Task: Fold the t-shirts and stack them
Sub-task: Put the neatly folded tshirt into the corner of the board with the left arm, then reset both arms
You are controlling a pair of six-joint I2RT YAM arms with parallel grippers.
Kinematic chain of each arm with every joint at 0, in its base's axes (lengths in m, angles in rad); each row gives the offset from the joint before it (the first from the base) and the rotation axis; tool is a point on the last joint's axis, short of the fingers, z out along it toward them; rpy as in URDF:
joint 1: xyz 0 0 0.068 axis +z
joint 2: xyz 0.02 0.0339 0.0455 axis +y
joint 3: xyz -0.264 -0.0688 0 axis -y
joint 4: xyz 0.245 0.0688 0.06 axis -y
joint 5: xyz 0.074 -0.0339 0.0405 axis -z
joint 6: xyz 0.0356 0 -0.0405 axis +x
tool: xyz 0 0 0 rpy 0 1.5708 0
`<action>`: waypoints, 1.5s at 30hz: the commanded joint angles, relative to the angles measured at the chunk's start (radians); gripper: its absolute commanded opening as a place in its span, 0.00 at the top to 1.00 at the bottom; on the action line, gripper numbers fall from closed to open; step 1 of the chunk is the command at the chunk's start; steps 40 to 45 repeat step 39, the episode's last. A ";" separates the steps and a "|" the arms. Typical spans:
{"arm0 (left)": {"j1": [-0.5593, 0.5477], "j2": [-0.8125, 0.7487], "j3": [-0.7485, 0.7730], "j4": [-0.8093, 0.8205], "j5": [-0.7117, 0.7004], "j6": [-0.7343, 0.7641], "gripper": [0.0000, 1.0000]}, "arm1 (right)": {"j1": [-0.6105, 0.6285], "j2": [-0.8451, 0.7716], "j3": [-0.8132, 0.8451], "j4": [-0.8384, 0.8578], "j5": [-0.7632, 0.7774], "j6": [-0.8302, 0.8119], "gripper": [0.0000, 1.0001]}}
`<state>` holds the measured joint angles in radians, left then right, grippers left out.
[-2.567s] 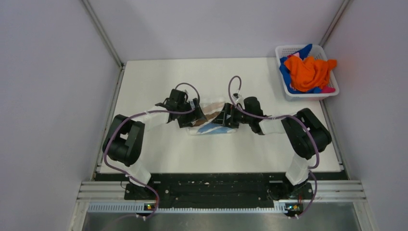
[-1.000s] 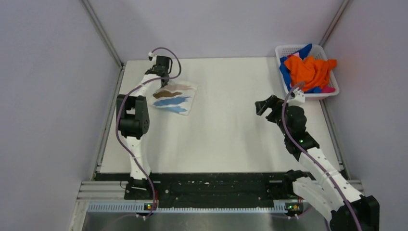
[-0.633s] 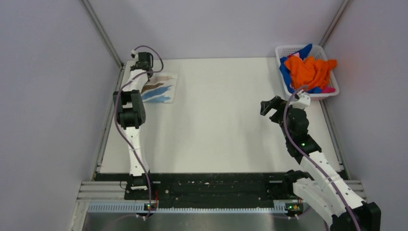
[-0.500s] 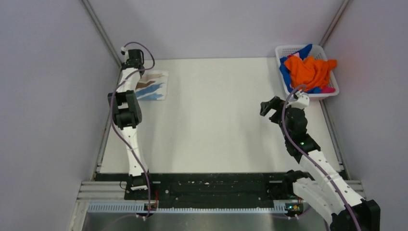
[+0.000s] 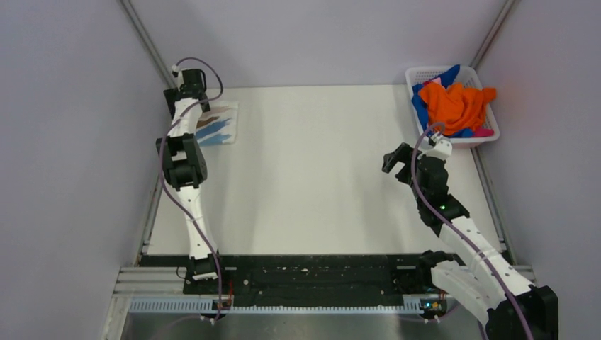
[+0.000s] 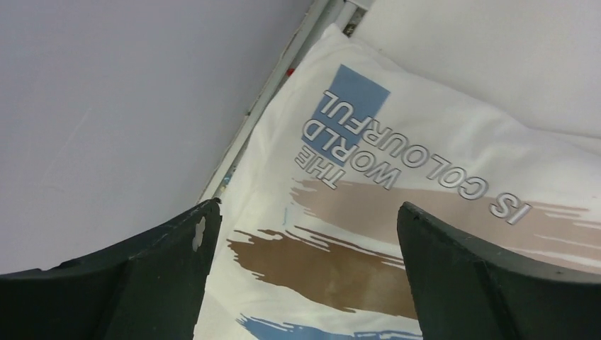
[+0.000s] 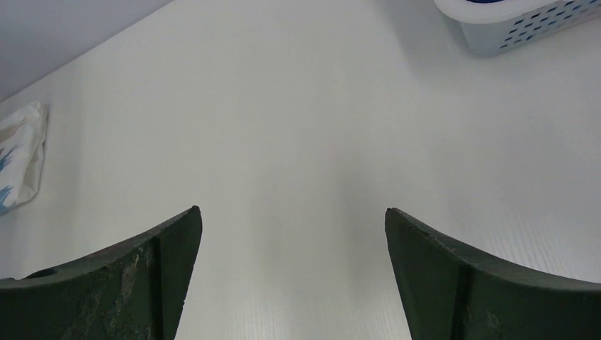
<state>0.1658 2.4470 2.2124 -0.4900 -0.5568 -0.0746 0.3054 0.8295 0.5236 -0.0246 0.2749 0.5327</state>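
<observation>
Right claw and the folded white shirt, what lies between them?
Nothing: the top view shows only bare table between the right claw and the folded white shirt. The right wrist view agrees.

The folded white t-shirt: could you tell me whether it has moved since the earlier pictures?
Yes. The white t-shirt has slid from the middle of the table to its far left corner, farther from the basket.

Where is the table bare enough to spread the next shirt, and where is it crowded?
Bare: the wide middle of the table, between the folded white t-shirt at far left and the right gripper. Crowded: the far right corner, with the basket of t-shirts.
</observation>
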 commanded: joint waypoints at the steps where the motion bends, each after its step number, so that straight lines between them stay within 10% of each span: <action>1: -0.001 -0.139 0.009 0.030 0.060 -0.044 0.01 | 0.001 -0.015 0.052 -0.022 0.024 0.006 0.01; 11: -0.077 -0.590 -0.455 0.186 0.533 -0.304 0.01 | 0.001 0.005 0.032 -0.048 -0.008 0.048 0.01; 24: -0.582 -1.141 -1.443 0.638 0.577 -0.577 0.01 | 0.001 -0.034 -0.081 -0.020 -0.058 0.109 0.01; 45: -0.690 -1.113 -1.450 0.411 0.425 -0.553 0.01 | 0.001 -0.036 -0.137 0.033 -0.040 0.104 0.01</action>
